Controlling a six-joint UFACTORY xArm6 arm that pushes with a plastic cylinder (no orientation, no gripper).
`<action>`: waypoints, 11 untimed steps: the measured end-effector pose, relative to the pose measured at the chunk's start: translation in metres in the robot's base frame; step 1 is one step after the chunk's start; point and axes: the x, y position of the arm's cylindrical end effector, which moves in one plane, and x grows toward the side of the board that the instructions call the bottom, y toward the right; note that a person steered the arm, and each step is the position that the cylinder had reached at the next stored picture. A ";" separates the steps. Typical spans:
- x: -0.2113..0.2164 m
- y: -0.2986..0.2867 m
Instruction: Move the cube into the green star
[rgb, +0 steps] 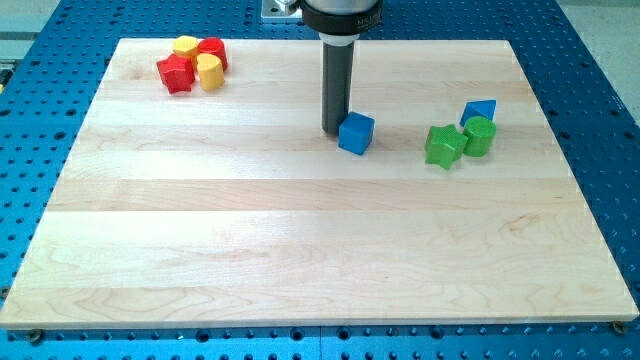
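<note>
My tip, the lower end of a straight dark rod, rests on a pale wooden board just above the board's centre. It carries no jaws and grips nothing; it simply stands against the near edge of a small blue cube, which sits at its three o'clock, touching or all but touching.

Farther out along the same three o'clock line, near but clear of the cube, lies a green star-shaped block. A green cylinder stands just beside the star at its two o'clock, and a second blue block, its shape hard to make out, sits directly behind the cylinder at twelve o'clock.

Well apart, at my tip's ten o'clock near the board's far corner, four blocks huddle together: a red star, a yellow rounded block, another yellow piece and a red piece behind them.

The board lies on a blue perforated table.
</note>
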 end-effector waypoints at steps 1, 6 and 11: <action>0.006 -0.017; -0.023 0.090; -0.017 0.119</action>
